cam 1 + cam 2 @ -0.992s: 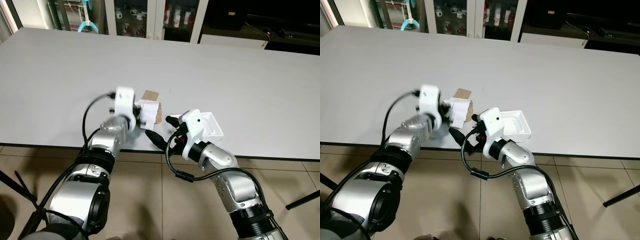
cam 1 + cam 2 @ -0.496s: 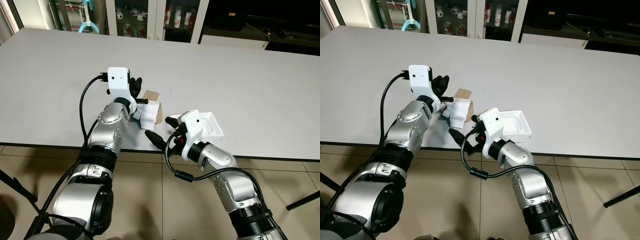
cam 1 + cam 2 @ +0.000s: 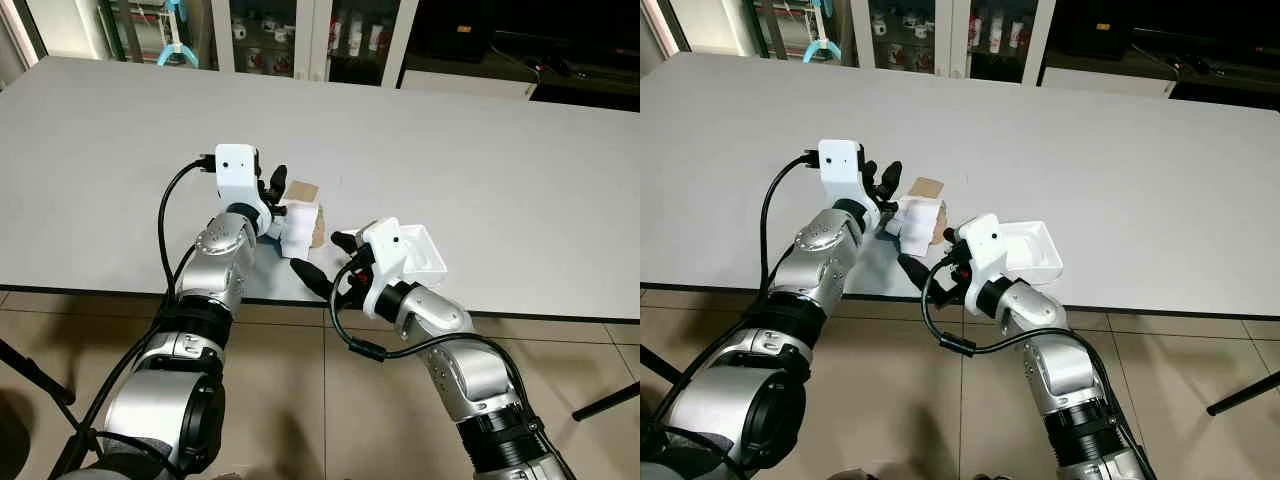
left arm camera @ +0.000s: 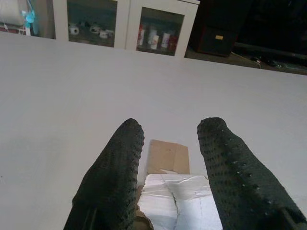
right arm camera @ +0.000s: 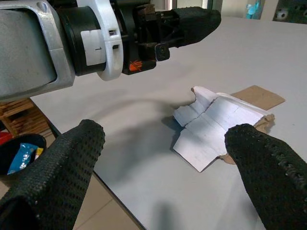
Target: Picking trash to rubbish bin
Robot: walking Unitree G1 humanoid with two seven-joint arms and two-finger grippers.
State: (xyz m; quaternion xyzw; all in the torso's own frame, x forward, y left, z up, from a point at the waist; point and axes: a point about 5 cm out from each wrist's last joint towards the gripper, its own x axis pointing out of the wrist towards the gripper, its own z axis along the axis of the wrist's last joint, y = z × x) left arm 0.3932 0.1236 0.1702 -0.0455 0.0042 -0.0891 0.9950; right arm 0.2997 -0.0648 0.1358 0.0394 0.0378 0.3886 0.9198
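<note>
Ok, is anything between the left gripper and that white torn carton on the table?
Nothing visible. The left gripper is open above the table, just to the left of the white torn carton. The right gripper is open nearby, not between them.

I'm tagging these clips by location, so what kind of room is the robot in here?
Probably an office or meeting room: a long white table, glass-door cabinets holding mugs behind it, and a tiled floor.
</note>
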